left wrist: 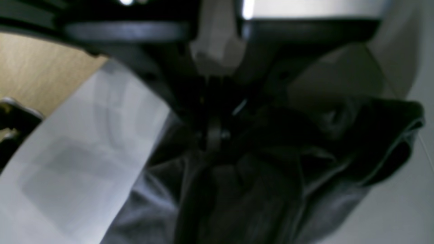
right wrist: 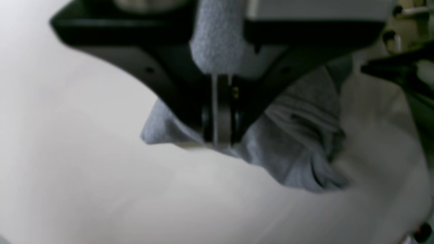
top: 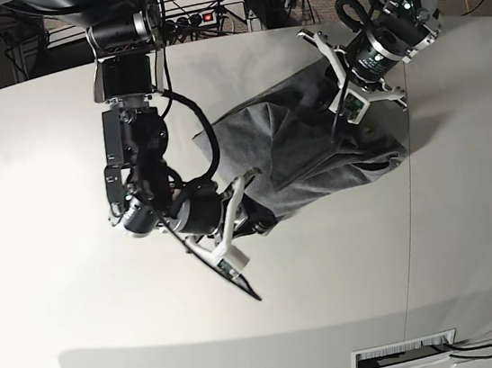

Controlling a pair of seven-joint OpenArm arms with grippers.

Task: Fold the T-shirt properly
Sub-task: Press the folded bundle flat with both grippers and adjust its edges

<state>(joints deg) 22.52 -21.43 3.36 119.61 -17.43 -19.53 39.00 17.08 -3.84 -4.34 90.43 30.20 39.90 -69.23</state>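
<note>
The grey T-shirt [top: 314,152] lies crumpled at the middle right of the white table [top: 81,306]. My right gripper [top: 253,222] is at its lower-left edge. In the right wrist view the right gripper [right wrist: 218,139] has its jaws shut on the hem of the T-shirt [right wrist: 298,149], well above the table [right wrist: 84,169]. My left gripper [top: 340,126] is over the shirt's upper right part. In the left wrist view the left gripper [left wrist: 213,135] is shut above the T-shirt [left wrist: 254,189], which lies dark below it.
Cables and a power strip [top: 197,16] lie behind the table's far edge. A seam [top: 411,217] runs down the table's right side. A labelled slot [top: 404,354] sits at the front edge. Wood floor [left wrist: 34,67] shows beside the table in the left wrist view.
</note>
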